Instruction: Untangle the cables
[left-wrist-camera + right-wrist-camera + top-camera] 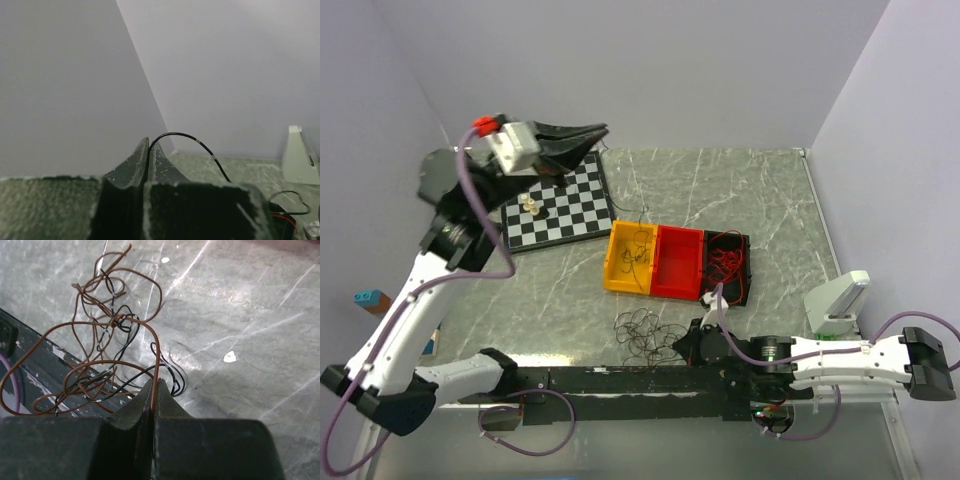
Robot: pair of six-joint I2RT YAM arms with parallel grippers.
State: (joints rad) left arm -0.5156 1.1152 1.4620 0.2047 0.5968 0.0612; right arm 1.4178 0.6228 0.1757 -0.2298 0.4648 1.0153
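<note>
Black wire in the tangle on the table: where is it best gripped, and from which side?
Probably at the black loop lying alone on the marble beside the right gripper, from above and the open-table side. No brown wire crosses it there.

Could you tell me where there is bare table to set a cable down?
Bare: table right of the black bin, and the far strip behind the bins. Crowded: near edge, around the cable tangle and right gripper.
</note>
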